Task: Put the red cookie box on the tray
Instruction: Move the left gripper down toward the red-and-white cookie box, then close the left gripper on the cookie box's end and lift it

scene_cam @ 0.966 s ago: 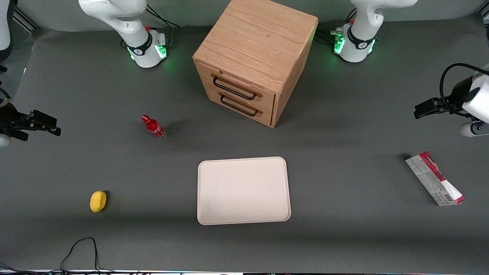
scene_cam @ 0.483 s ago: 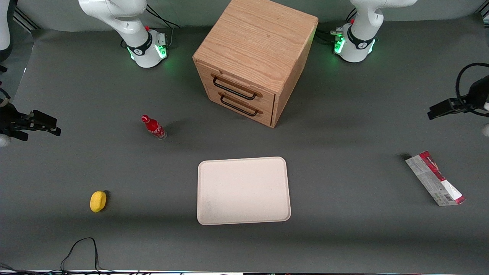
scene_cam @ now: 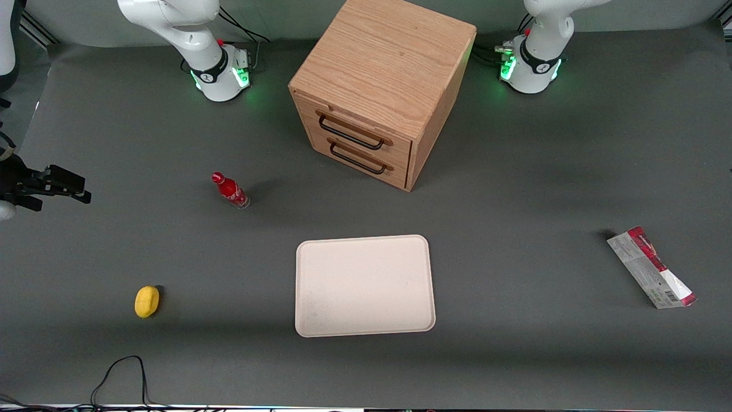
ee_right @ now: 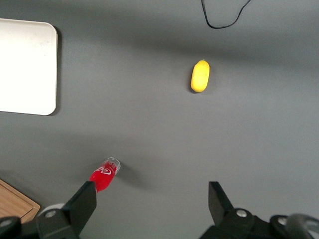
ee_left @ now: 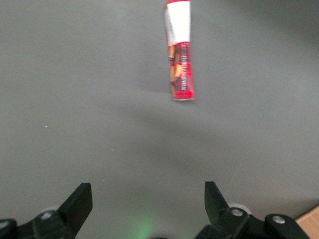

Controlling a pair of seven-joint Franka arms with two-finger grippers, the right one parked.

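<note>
Our gripper (ee_left: 148,206) left the front view; it now hovers wide open above the table, short of the red cookie box (scene_cam: 651,267), approach underway, tray (scene_cam: 364,285) bare.

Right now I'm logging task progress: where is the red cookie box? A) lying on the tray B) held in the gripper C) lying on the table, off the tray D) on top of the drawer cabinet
C: the red cookie box lies on the table toward the working arm's end, apart from the bare tray; the open gripper hangs above the table, short of the box, holding nothing.
</note>
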